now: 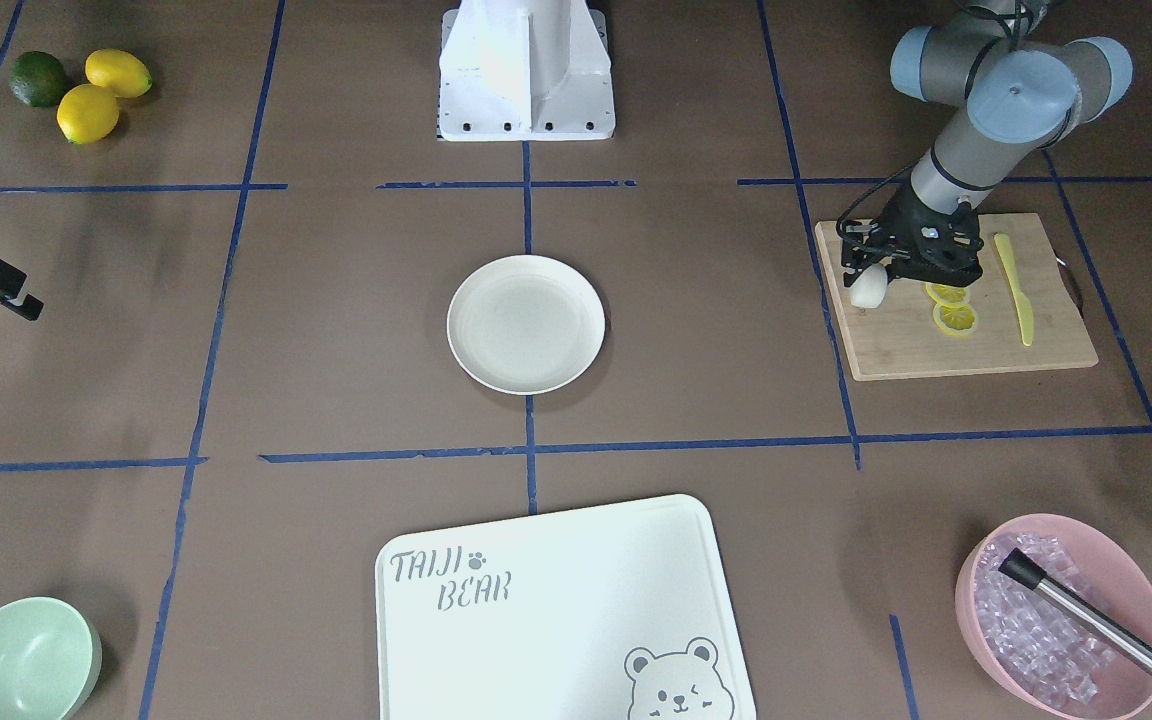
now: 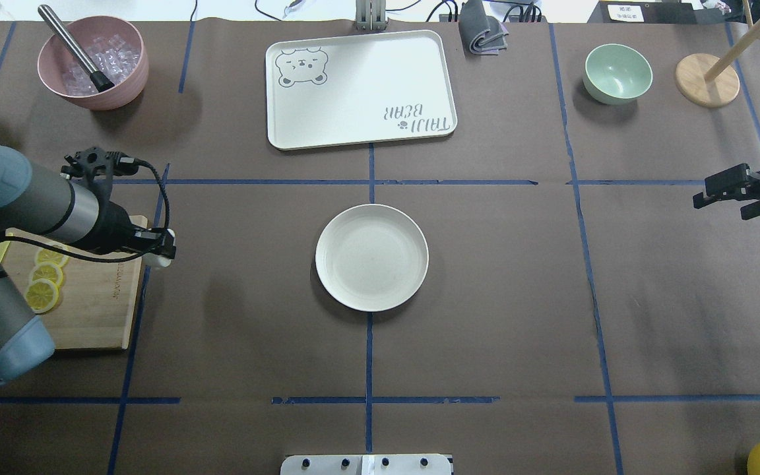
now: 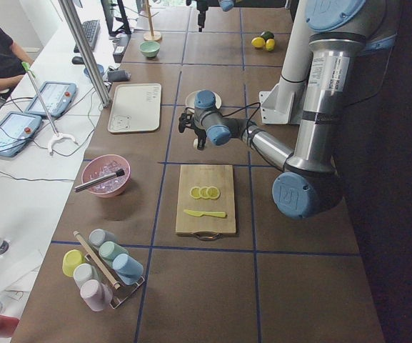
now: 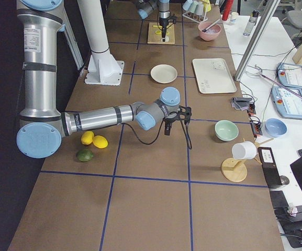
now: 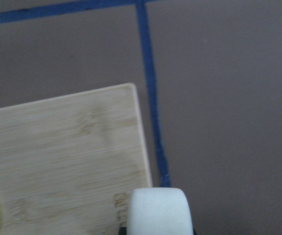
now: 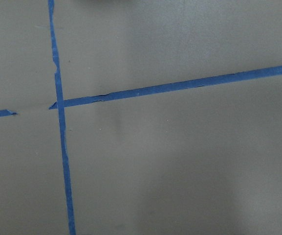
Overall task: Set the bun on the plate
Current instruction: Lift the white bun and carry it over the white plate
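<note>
Our left claw (image 1: 871, 272) is pinching the bun (image 1: 868, 286) between its fingers. The bun pokes out just under the claw's tips. In the wrist view it shows at the very bottom edge. Below the claw is the corner of the wooden board (image 1: 976, 350), and we think the bun is lifted a little off it. The lemon slices (image 1: 951, 308) lie on the board just beside the claw. The plate (image 1: 526, 325) is well away from the claw, out toward the middle of the table, and nothing is on it yet.

So we think the grabbing part is done. What is left is to carry the bun over to the plate, set it down and let go.

Our right claw (image 2: 723, 201) hangs far off on the other side. It looks spread, with nothing in it.
</note>
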`<act>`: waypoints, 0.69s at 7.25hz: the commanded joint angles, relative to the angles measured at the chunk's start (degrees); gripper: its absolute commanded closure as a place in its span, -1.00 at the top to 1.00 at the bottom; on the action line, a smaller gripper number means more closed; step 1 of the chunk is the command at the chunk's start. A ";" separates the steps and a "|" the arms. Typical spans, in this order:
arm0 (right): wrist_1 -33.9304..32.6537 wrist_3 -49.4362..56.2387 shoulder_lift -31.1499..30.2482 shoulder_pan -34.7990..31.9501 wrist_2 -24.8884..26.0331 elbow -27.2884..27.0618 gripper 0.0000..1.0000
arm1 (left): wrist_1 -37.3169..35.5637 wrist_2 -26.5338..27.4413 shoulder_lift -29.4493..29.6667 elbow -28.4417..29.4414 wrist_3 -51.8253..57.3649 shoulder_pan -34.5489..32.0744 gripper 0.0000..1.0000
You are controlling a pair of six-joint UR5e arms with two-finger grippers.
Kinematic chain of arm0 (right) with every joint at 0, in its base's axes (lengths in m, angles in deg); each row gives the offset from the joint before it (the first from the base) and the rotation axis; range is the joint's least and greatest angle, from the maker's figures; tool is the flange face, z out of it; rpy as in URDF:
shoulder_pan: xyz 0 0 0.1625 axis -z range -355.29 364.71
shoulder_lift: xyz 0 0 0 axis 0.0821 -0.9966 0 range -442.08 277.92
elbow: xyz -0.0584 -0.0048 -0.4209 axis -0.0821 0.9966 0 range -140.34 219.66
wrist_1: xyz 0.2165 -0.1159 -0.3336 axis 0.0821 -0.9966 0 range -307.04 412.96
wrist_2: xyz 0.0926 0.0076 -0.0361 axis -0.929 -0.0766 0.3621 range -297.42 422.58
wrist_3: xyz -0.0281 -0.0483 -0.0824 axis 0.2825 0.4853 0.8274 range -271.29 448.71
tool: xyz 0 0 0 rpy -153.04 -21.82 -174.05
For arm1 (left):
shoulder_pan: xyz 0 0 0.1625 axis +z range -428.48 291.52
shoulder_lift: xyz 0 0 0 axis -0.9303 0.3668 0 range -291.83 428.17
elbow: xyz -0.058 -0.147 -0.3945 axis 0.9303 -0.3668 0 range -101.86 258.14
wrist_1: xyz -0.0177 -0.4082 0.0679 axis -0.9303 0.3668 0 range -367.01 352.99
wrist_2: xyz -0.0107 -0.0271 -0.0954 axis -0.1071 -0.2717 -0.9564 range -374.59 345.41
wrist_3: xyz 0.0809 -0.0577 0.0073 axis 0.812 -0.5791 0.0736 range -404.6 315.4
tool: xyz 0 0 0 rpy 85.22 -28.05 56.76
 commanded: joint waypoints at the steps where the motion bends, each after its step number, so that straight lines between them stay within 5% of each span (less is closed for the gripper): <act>1: 0.07 0.00 -0.35 0.02 0.00 0.00 1.00 | -0.32 3.45 10.60 2.88 -12.27 7.55 -0.08; 5: 0.07 0.00 -0.35 0.11 0.00 0.00 1.00 | -3.72 12.18 29.00 16.08 -21.02 11.54 -0.04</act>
